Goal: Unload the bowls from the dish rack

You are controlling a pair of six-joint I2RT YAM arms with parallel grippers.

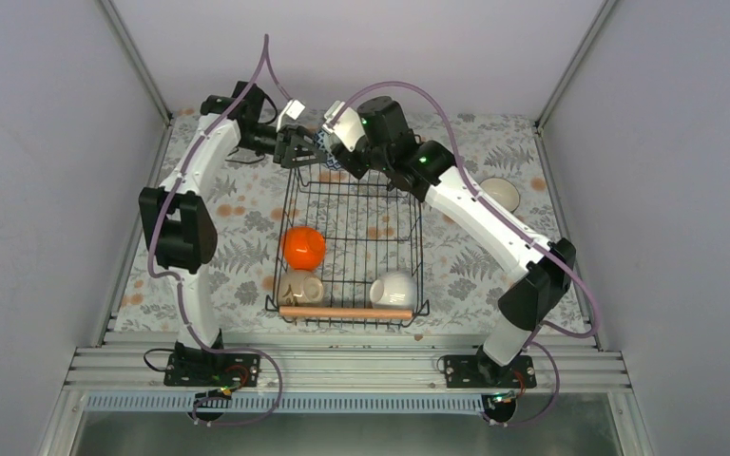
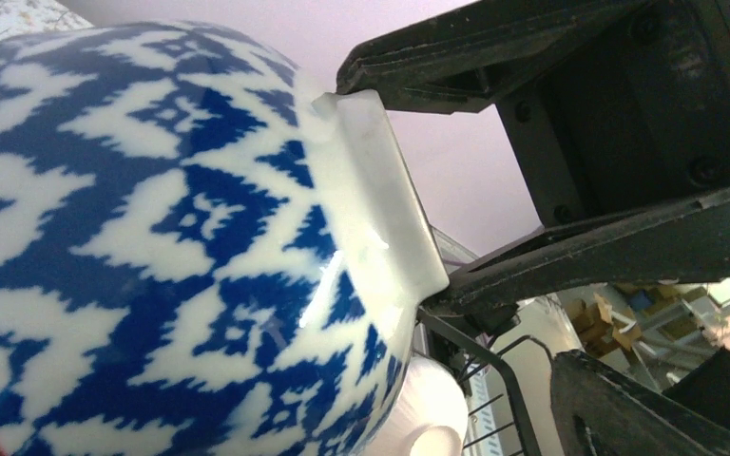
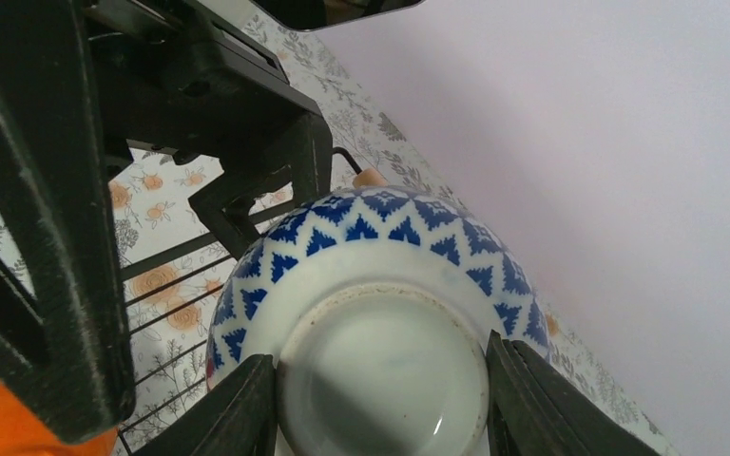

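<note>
The blue-and-white bowl (image 1: 324, 148) hangs on its side above the far end of the black wire dish rack (image 1: 409, 237). My right gripper (image 3: 380, 380) is shut on its white foot ring, one finger on each side. My left gripper (image 1: 296, 148) is open right beside the bowl (image 2: 152, 237); only one of its fingers (image 2: 627, 408) shows in its own view. The orange bowl (image 1: 303, 247), the beige bowl (image 1: 299, 287) and the white bowl (image 1: 393, 288) lie in the rack. No teal bowl is in view.
A pale bowl (image 1: 500, 194) stands on the floral tablecloth right of the rack. The rack's near wooden handle (image 1: 346, 312) runs along its front edge. Grey walls close in the table at the back and on both sides.
</note>
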